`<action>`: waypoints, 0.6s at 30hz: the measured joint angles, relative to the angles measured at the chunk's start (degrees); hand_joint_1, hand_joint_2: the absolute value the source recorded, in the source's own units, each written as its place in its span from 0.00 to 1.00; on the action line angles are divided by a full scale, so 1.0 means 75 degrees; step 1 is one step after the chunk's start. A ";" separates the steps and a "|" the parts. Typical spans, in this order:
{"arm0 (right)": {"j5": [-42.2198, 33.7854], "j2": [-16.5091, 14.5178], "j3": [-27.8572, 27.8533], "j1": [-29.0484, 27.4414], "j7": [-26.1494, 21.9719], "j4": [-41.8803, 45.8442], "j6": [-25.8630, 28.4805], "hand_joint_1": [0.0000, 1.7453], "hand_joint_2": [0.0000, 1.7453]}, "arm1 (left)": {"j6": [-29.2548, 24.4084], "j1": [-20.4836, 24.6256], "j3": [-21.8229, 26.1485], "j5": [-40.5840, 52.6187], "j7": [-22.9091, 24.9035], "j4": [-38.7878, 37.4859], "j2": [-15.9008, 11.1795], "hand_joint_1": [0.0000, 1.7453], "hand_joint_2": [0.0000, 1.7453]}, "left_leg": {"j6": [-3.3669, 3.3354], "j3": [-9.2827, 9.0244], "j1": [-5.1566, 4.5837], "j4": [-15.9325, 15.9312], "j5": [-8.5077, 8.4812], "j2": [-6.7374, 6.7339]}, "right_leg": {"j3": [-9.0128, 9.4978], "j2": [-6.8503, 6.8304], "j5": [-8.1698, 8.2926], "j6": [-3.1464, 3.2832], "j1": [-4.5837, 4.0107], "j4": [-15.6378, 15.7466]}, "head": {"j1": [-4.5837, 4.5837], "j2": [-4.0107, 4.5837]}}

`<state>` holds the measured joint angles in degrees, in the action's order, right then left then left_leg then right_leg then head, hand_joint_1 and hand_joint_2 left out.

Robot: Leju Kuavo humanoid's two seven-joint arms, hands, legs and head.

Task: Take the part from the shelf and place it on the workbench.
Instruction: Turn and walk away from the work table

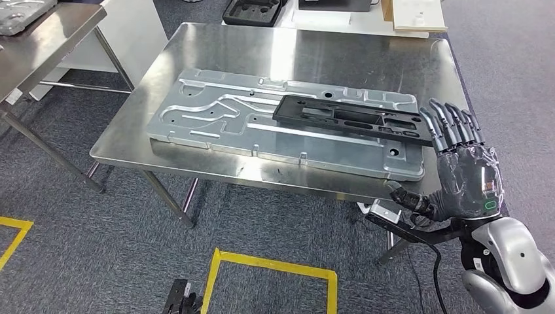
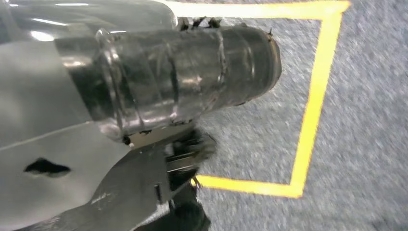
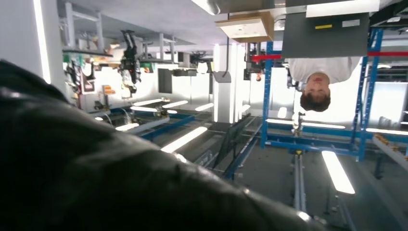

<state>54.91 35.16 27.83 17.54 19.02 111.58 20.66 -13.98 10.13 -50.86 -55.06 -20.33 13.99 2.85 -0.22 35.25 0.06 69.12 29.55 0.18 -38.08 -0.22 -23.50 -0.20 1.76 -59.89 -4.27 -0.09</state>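
A long black part (image 1: 340,118) lies flat on a large silver metal plate (image 1: 216,118), which covers most of the steel workbench (image 1: 275,49). My right hand (image 1: 461,170) is raised at the bench's near right corner, fingers straight and apart, holding nothing. Its fingertips (image 1: 445,118) are right at the black part's right end; I cannot tell whether they touch it. In the right wrist view the dark thumb of that hand (image 3: 96,183) is close to the lens. In the left wrist view a grey bulk that may be my left hand (image 2: 43,139) hangs low over the carpet, its fingers not discernible.
A second steel table (image 1: 46,33) stands at the left with a silver part (image 1: 19,13) on it. A black tray (image 1: 252,10) and a wooden board (image 1: 415,13) sit behind the workbench. Yellow tape (image 1: 275,268) marks the carpet. A person (image 3: 320,82) stands by blue racks.
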 joint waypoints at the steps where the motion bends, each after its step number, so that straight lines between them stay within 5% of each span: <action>1: -0.0014 -0.0001 -0.0015 -0.0048 0.0034 0.0071 0.0063 0.00 0.00 | -0.0009 0.0004 0.0000 -0.0012 0.0000 0.0000 -0.0009 0.00 0.00 | -0.0064 -0.0462 -0.0021 -0.0603 0.0050 0.0008 | -0.0058 0.0003 0.0078 -0.0030 -0.0009 0.0006 | 0.0002 0.0000; 3: -0.0058 -0.0008 -0.0060 -0.0137 0.0079 0.0191 0.0165 0.00 0.00 | -0.0015 0.0006 0.0000 -0.0017 -0.0001 0.0000 -0.0026 0.00 0.00 | -0.0167 -0.1002 -0.0082 -0.1420 0.0232 0.0020 | -0.0076 -0.0007 0.0240 -0.0117 -0.0001 0.0077 | -0.0004 0.0000; 6: -0.0099 -0.0012 -0.0111 -0.0245 0.0100 0.0297 0.0217 0.00 0.00 | -0.0015 -0.0024 0.0000 -0.0023 0.0000 0.0000 -0.0028 0.00 0.00 | -0.0306 -0.0953 -0.0084 -0.1701 0.0006 -0.0010 | -0.0103 -0.0003 0.0385 -0.0261 0.0007 0.0215 | -0.0020 0.0000; 7: -0.0109 -0.0011 -0.0123 -0.0279 0.0105 0.0322 0.0225 0.00 0.00 | -0.0015 -0.0033 0.0000 -0.0024 0.0001 0.0000 -0.0028 0.00 0.00 | -0.0379 -0.0889 -0.0063 -0.1765 -0.0121 -0.0034 | -0.0163 0.0006 0.0219 -0.0282 0.0000 0.0136 | -0.0004 0.0000; 10: -0.0155 -0.0015 -0.0157 -0.0378 0.0103 0.0364 0.0343 0.00 0.00 | -0.0024 -0.0045 0.0000 -0.0057 0.0001 0.0000 -0.0030 0.00 0.00 | -0.0512 -0.0577 -0.0075 -0.1824 -0.0456 -0.0088 | -0.0414 0.0019 -0.0924 -0.0287 -0.0017 -0.0980 | 0.0044 0.0000; 11: -0.0187 -0.0022 -0.0175 -0.0430 0.0092 0.0381 0.0433 0.00 0.00 | -0.0026 -0.0050 0.0000 -0.0071 0.0000 0.0000 -0.0028 0.00 0.00 | -0.0515 -0.0443 -0.0087 -0.1806 -0.0553 -0.0093 | -0.0450 0.0019 -0.1135 -0.0297 -0.0021 -0.1443 | 0.0049 0.0000; 12: -0.0222 -0.0035 -0.0197 -0.0492 0.0077 0.0400 0.0537 0.00 0.00 | -0.0025 -0.0053 0.0000 -0.0077 0.0000 0.0000 -0.0025 0.00 0.00 | -0.0510 -0.0303 -0.0094 -0.1776 -0.0644 -0.0094 | -0.0410 0.0020 -0.1120 -0.0307 -0.0022 -0.1748 | 0.0051 0.0000; 13: -0.0257 -0.0052 -0.0224 -0.0558 0.0057 0.0426 0.0652 0.00 0.00 | -0.0025 -0.0055 0.0000 -0.0078 0.0002 0.0000 -0.0022 0.00 0.00 | -0.0499 -0.0153 -0.0097 -0.1730 -0.0726 -0.0096 | -0.0274 0.0018 -0.0949 -0.0315 -0.0022 -0.1841 | 0.0050 0.0000; 15: -0.0304 -0.0087 -0.0303 -0.0697 0.0027 0.0510 0.0894 0.00 0.00 | -0.0025 -0.0053 0.0000 -0.0042 0.0025 0.0000 -0.0015 0.00 0.00 | -0.0455 0.0149 -0.0088 -0.1573 -0.0855 -0.0097 | 0.0346 0.0012 -0.0604 -0.0311 -0.0017 -0.1282 | 0.0052 0.0000; 18: -0.0321 -0.0103 -0.0539 -0.1020 0.0013 0.0731 0.1201 0.00 0.00 | -0.0044 -0.0038 0.0000 0.0063 0.0090 0.0000 0.0005 0.00 0.00 | -0.0350 0.0435 -0.0115 -0.1328 -0.0983 -0.0078 | 0.1262 -0.0001 -0.0918 -0.0249 -0.0065 0.0050 | 0.0047 0.0000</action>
<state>52.50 34.39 23.79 9.89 19.11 117.06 29.67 -14.31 9.84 -50.86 -54.59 -19.66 13.99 2.89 -2.84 38.52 -0.80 59.16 22.18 -0.41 -28.61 -0.23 -30.39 -2.06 1.28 -59.52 -3.92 -0.09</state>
